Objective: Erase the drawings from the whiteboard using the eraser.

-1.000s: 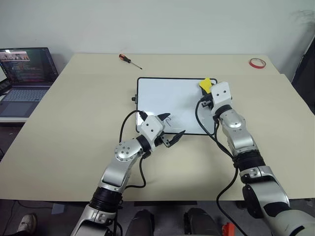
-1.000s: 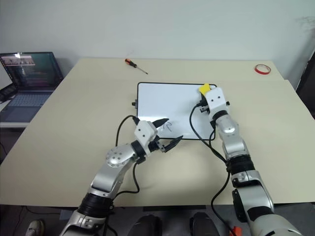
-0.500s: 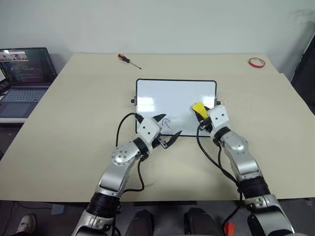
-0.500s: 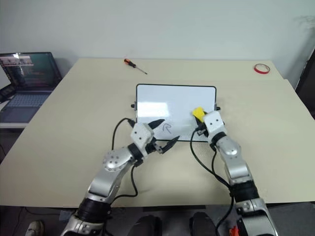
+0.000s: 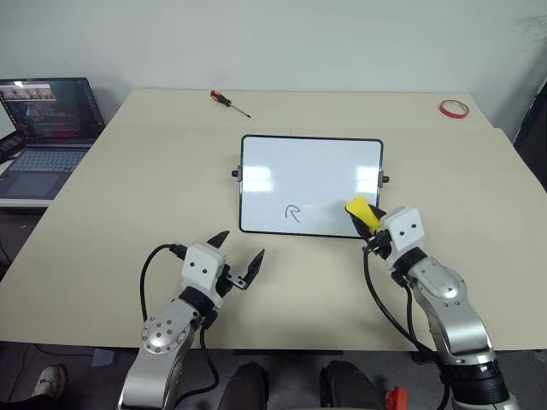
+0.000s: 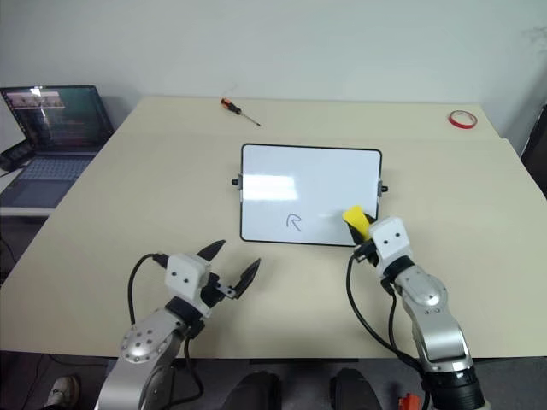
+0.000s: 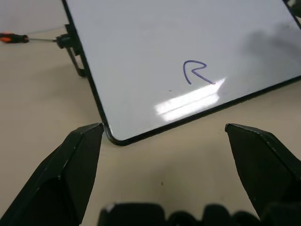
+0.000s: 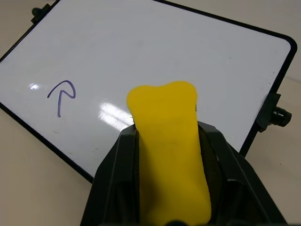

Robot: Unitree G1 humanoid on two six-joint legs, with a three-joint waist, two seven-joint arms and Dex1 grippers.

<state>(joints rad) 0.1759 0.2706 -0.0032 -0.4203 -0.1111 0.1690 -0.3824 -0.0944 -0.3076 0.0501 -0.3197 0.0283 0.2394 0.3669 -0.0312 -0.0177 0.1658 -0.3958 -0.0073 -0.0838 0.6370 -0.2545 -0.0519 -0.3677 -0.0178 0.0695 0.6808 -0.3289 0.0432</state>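
Whiteboard, one drawing, eraser at near right corner.
The whiteboard is propped at a slant on the table, black-framed, glossy, with a knob on each short side. One drawing, a dark-blue arrow-like mark, sits near its near edge. The yellow eraser, clamped in the right gripper, is over the board's near right corner.

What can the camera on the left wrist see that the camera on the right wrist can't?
The left wrist view alone has the screwdriver on the table and the open left tool with nothing in it. The right wrist view alone has the yellow eraser pinched in the right tool. Both have the whiteboard and its blue arrow drawing.
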